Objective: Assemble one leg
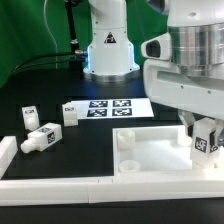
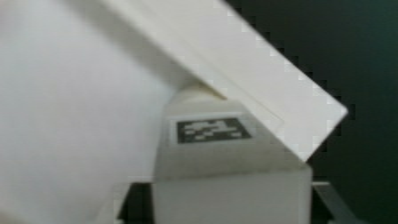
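Observation:
My gripper is shut on a white leg with a black-and-white tag, held upright at the corner of the large white square panel on the exterior view's right. In the wrist view the leg sits between my jaws, its tag facing the camera and its far end at the panel's edge. Whether the leg's end is in a hole is hidden. Three more legs lie on the black table at the exterior view's left: one, another, and a third.
The marker board lies flat behind the panel. A long white border rail runs along the front and a short one stands at the exterior view's left. The robot base stands at the back.

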{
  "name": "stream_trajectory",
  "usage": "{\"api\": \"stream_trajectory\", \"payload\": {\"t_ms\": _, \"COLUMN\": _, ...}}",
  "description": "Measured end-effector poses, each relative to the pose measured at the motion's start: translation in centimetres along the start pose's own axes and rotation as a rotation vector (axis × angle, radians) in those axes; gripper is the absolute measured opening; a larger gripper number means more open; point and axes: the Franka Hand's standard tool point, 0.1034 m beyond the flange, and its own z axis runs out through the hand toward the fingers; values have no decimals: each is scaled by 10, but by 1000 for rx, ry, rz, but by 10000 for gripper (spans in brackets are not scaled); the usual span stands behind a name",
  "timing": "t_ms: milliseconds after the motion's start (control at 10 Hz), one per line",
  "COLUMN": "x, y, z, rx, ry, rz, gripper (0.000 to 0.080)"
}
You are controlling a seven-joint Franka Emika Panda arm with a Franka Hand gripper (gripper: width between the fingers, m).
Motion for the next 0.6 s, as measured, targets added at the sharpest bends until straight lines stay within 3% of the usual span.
{"api": "stream_trajectory", "payload": {"t_ms": 100, "x": 1, "y": 0, "z": 0, "rx": 5, "ry": -19, "rz": 98, "gripper": 294}}
{"api": "stream_trajectory", "payload": {"t_ms": 400, "x": 1, "y": 0, "z": 0, "rx": 7, "ry": -20, "rz": 68, "gripper": 294}}
{"api": "stream_trajectory", "payload": {"t_ms": 500, "x": 1, "y": 0, "z": 0, "rx": 9, "ry": -19, "rz": 59, "gripper": 469}}
{"api": "stream_trajectory", "payload": {"t_ms": 600, "x": 5, "y": -2, "z": 0, "rx": 38, "ry": 0, "rz": -173, "gripper": 586}}
